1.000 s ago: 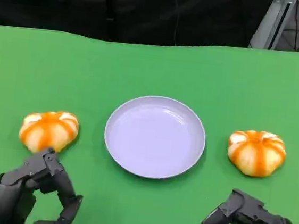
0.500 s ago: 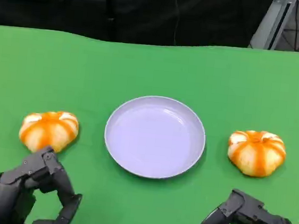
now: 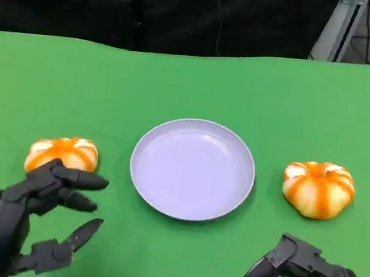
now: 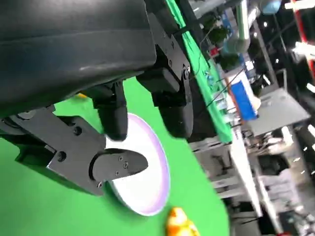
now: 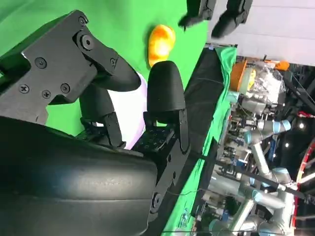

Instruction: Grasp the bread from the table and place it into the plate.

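Observation:
Two orange-and-white striped bread rolls lie on the green table on either side of an empty pale lilac plate (image 3: 192,169). The left bread (image 3: 64,152) sits just beyond my left hand (image 3: 34,222), whose fingers are spread apart and hold nothing; the upper fingers reach over the roll's near edge. The right bread (image 3: 319,189) lies a short way ahead of my right hand (image 3: 299,276), which is curled in and holds nothing. The left wrist view has the plate (image 4: 145,189) past the fingers (image 4: 115,115) and the right bread (image 4: 178,223) beyond it. The right wrist view shows the left bread (image 5: 160,43).
The green cloth (image 3: 190,86) ends at a dark back edge. A metal stand (image 3: 339,26) rises behind the far right corner. The wrist views show lab equipment and other robot arms (image 5: 258,142) beyond the table.
My left hand has uncurled and spread its fingers, moving toward the left bread. The right hand, both rolls and the plate have stayed put.

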